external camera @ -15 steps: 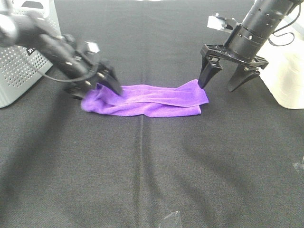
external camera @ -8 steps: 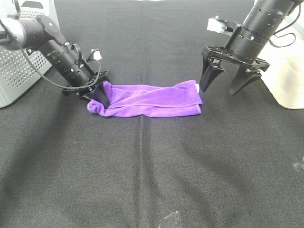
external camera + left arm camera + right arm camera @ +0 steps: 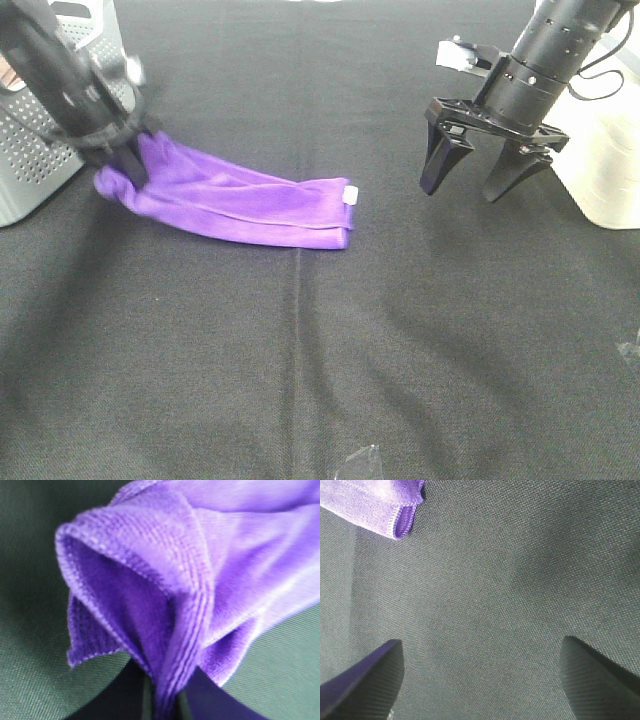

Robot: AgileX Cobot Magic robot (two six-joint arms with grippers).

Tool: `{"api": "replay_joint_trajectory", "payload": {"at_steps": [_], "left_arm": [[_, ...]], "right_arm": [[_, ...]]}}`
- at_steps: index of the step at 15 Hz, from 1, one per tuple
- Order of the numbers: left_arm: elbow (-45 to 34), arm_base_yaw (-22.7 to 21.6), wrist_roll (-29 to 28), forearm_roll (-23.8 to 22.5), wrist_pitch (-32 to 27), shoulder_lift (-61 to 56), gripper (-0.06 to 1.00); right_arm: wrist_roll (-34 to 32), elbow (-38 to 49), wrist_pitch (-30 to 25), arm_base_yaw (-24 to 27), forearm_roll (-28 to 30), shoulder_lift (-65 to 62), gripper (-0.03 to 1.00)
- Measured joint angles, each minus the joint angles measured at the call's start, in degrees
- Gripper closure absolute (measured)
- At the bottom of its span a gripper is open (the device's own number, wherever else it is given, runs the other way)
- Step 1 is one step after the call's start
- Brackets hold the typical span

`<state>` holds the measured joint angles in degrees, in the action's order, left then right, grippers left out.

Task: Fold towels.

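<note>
1. Subject: towel (image 3: 240, 200), purple, one piece; lies on the black table cloth (image 3: 300, 360) as a long narrow strip (it looks doubled lengthwise already); it runs from the left side of the table toward the middle, with a white tag (image 3: 351, 194) at the free end.
2. Holding tool: left gripper (image 3: 125, 165); jaws pinched narrow on the bunched end of the towel, with hemmed layers gathered between them in the wrist view; that end is raised off the cloth, just beside the grey perforated basket (image 3: 30, 150); this arm is blurred in the high view.
3. Idle tool: right gripper (image 3: 460, 192); fingers (image 3: 365, 680) spread wide with nothing between them; it hangs above bare cloth, near the tagged end but apart from it; a white container (image 3: 605, 150) stands beside it.
4. Step in hand (a judgement): the strip is being positioned by one end, ahead of the crosswise fold; the lengthwise fold appears done, the short fold not yet.
5. Next move calls for: carrying the held end over toward the tagged end so the hems meet; the gathered layers need to spread flat on release; the free end is unpinned and may slide, so the right gripper may be needed to hold it down.
</note>
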<state>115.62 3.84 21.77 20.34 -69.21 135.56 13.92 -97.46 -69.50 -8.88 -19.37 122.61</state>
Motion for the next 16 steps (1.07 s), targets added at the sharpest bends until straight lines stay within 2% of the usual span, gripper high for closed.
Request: {"api": "replay_joint_trajectory", "payload": {"at_steps": [2, 5, 8, 11, 12, 13, 14, 15, 16], "left_arm": [[0.97, 2.92, 1.49, -0.46, 0.00, -0.11, 0.91], [4.30, 9.85, 2.23, -1.26, 0.00, 1.78, 0.91], [10.03, 15.01, -0.34, -1.38, -0.11, 6.19, 0.91], [14.04, 18.11, -3.55, -1.38, -0.11, 9.11, 0.90], [14.78, 18.68, -4.41, -0.92, -0.23, 9.74, 0.84], [15.36, 19.14, -5.27, 1.03, -0.23, 10.08, 0.69], [15.36, 19.48, -6.19, 5.21, -0.23, 10.31, 0.49], [15.53, 19.54, -6.59, 9.11, -0.29, 10.37, 0.34], [15.58, 19.54, -6.59, 11.29, -0.11, 10.37, 0.25]], "right_arm": [[0.00, 0.00, 0.00, 0.00, 0.00, 0.00, 0.17], [-0.11, -0.52, -0.06, 0.00, 0.00, -0.11, 0.17], [-0.23, -0.52, -0.06, 0.00, 0.00, -1.20, 0.17], [-0.23, -0.52, -0.06, 0.00, 0.00, -3.55, 0.17], [-0.23, -0.52, -0.06, 0.00, 0.00, -4.41, 0.17], [-0.23, -0.57, -0.06, 0.00, 0.00, -5.04, 0.17], [-0.23, -0.57, -0.06, 0.00, 0.00, -5.50, 0.17], [-0.23, -0.57, -0.06, 0.00, 0.00, -5.61, 0.17], [-0.23, -0.57, -0.06, 0.00, 0.00, -5.67, 0.17]]}}
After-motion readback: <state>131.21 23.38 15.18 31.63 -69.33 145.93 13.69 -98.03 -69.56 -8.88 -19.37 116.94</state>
